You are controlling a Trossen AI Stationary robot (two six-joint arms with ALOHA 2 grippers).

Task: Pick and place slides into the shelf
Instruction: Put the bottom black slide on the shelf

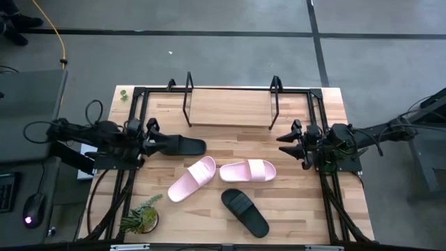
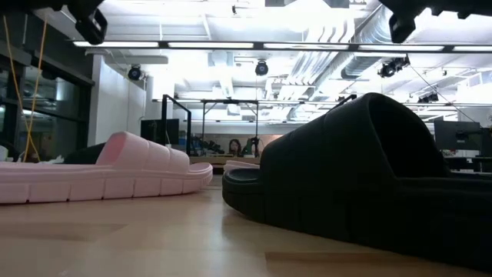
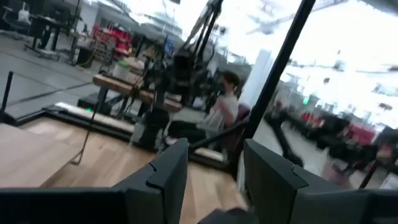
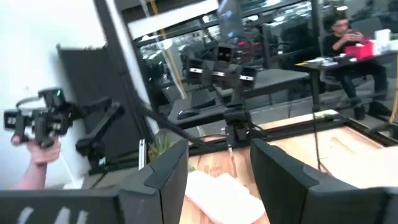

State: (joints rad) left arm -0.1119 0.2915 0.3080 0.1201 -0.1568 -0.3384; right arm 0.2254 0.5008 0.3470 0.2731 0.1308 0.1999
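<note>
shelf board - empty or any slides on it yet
Empty. The high view shows the shelf board bare; all four slides lie on the table.

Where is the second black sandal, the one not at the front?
In the high view, it lies on the table's left side at the left end effector, the black slide just below the shelf.

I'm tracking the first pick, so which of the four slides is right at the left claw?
The black slide at the table's left side, its heel end at the left claw. The other black slide and both pink ones lie farther off, mid-table.
</note>
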